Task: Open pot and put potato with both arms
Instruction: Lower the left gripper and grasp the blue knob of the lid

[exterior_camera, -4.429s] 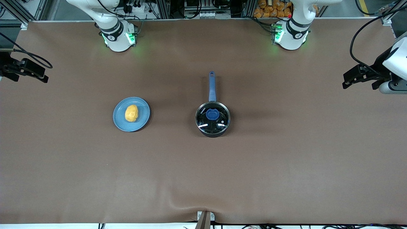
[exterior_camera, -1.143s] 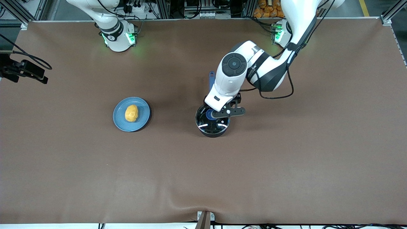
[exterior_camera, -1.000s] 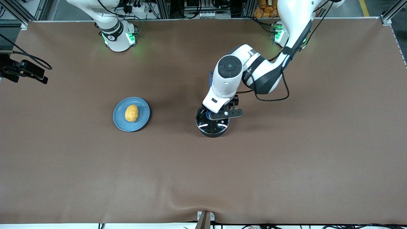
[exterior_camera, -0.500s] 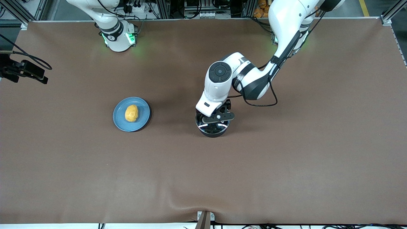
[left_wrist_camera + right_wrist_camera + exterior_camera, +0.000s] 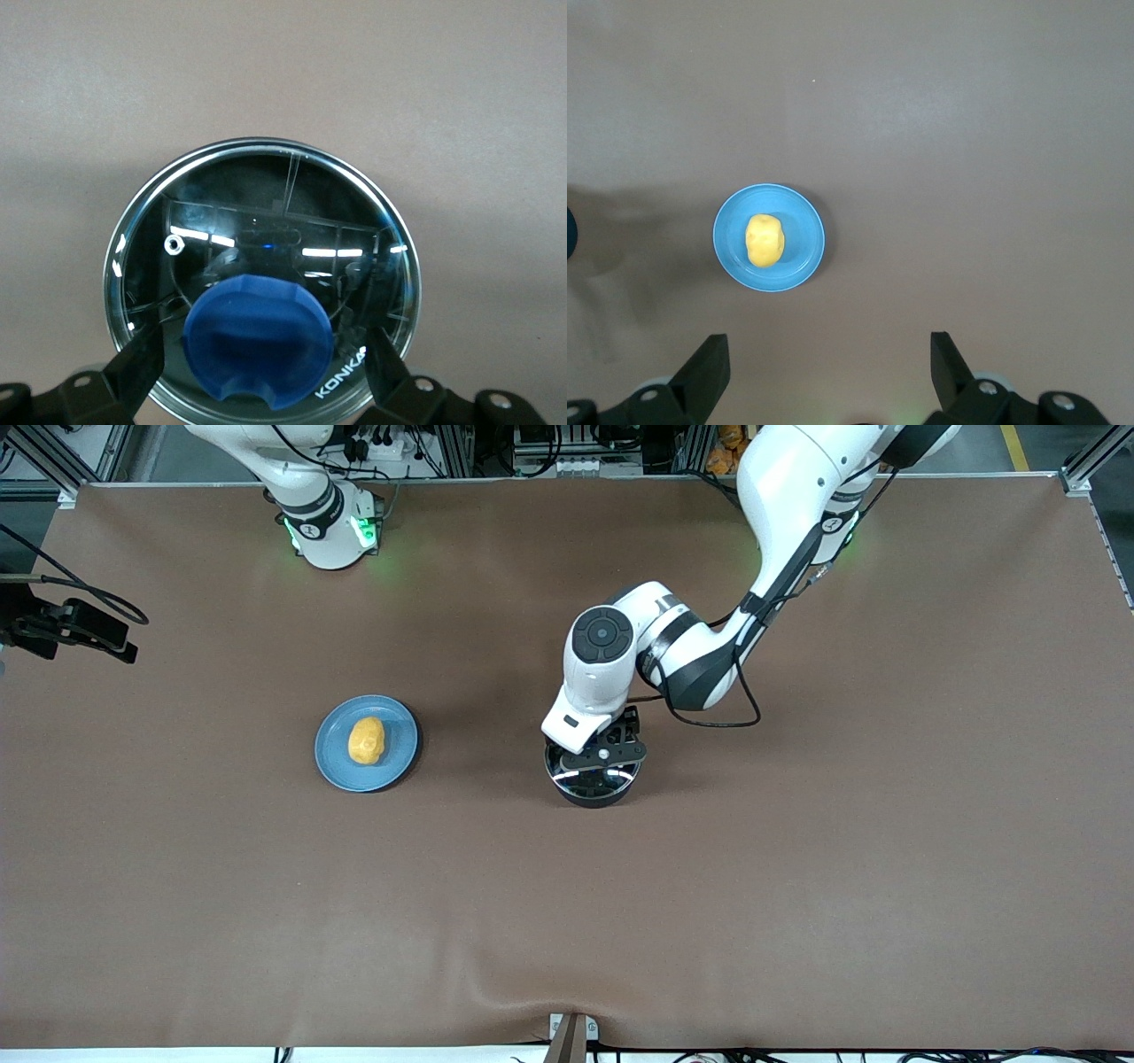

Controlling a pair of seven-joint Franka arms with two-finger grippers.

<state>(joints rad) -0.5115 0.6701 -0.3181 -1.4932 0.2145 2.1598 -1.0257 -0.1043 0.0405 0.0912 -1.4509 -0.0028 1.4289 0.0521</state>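
Observation:
The black pot (image 5: pixel 592 786) stands mid-table with its clear glass lid (image 5: pixel 266 221) on; the arm hides its blue handle. My left gripper (image 5: pixel 595 755) is low over the lid, open, its fingers (image 5: pixel 142 367) on either side of the blue knob (image 5: pixel 257 341) with a gap each side. The yellow-orange potato (image 5: pixel 366 741) lies on a light-blue plate (image 5: pixel 399 735) toward the right arm's end; the right wrist view shows the potato (image 5: pixel 764 240) from high up. My right gripper (image 5: pixel 106 638) waits high over that end, open and empty (image 5: pixel 828 372).
The brown table mat (image 5: pixel 797 868) has a small wrinkle at its edge nearest the front camera. Both arm bases (image 5: pixel 328 527) stand along the edge farthest from it.
My left arm has swung in from its end of the table and come down over the pot, bringing its open fingers around the knob. The lid, potato and right arm have not moved.

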